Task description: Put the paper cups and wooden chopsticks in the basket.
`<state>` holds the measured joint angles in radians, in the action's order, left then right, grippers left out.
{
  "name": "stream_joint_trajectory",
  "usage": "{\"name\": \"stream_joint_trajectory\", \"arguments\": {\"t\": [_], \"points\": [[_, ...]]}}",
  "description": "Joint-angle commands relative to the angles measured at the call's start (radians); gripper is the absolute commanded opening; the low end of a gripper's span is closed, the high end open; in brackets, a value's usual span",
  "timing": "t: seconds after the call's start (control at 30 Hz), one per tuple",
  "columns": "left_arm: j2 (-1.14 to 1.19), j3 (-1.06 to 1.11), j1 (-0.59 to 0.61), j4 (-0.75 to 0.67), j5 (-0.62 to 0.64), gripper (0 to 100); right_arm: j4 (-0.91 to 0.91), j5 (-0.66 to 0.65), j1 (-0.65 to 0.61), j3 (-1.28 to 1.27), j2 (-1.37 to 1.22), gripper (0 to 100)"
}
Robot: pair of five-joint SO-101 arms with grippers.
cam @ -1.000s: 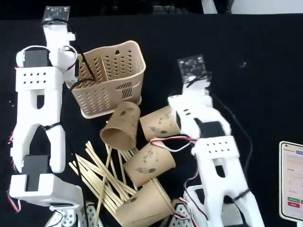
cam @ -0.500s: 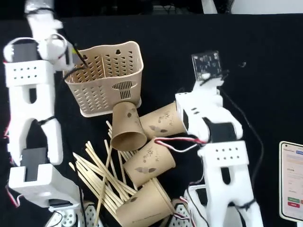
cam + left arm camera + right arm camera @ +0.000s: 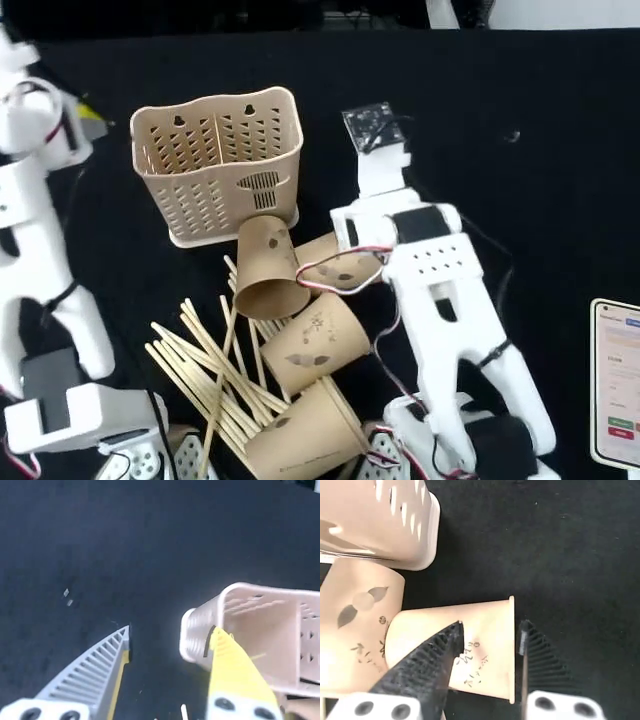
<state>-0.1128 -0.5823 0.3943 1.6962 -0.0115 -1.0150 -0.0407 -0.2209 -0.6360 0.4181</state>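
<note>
**Four paper cups waiting, the right gripper lining up on one**

Four paper cups and a heap of wooden chopsticks [image 3: 205,375] are lying on the black table [image 3: 520,200], and nothing is sitting in the basket [image 3: 215,205] yet. The basket is standing upright in the upper left of the high view. The right arm [image 3: 440,290] is leaning in from lower right toward the cluster. The left arm [image 3: 30,200] is standing along the left edge.

In the right wrist view the right gripper [image 3: 490,627] is hanging partly open and empty over the target cup [image 3: 480,650], which is lying on its side. One finger is sitting over the cup's wall, the other just past its rim, above bare cloth.

The step in hand is probably the pinch on that rim. To do it well:
- The outer finger should be slipping into the mouth while the other is pressing the outside wall.
- The squeeze should be staying light, since thin paper is likely to be buckling under force.
- The neighbouring cup [image 3: 268,268] is touching the target, so a straight lift should be disturbing it less than a drag.

The left gripper [image 3: 170,640] is hovering spread and empty beside the basket's corner, where it may be getting in the way of the drop.
</note>
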Motion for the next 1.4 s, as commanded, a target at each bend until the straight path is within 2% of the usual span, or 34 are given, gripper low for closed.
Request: {"name": "stream_joint_trajectory", "arguments": {"t": [0.0,0.27,0.43,0.6,0.67,0.87,1.13,1.37], "points": [[-0.051,-0.039,0.074,0.064,0.009,26,-0.029,0.005,0.043,0.091,-0.033,25.4],[-0.06,0.168,0.153,0.061,0.011,26,-0.066,0.0,0.018,0.165,-0.203,21.9],[-0.06,0.242,0.154,0.061,0.011,26,-0.25,-0.008,-0.068,0.303,-0.294,20.6],[-0.06,0.254,0.157,0.061,0.011,26,-0.393,-0.081,-0.069,0.432,-0.346,2.1],[-0.06,0.255,0.162,0.061,0.011,26,-0.425,-0.104,-0.046,0.44,-0.344,1.7],[-0.06,0.255,0.188,0.061,0.014,26,-0.517,-0.167,0.014,0.446,-0.213,1.1],[-0.06,0.3,0.182,0.063,0.012,26,-0.601,-0.359,0.046,0.453,0.071,1.1],[-0.061,0.421,0.199,0.058,-0.011,26,-0.603,-0.381,0.043,0.722,0.191,1.1]]}}
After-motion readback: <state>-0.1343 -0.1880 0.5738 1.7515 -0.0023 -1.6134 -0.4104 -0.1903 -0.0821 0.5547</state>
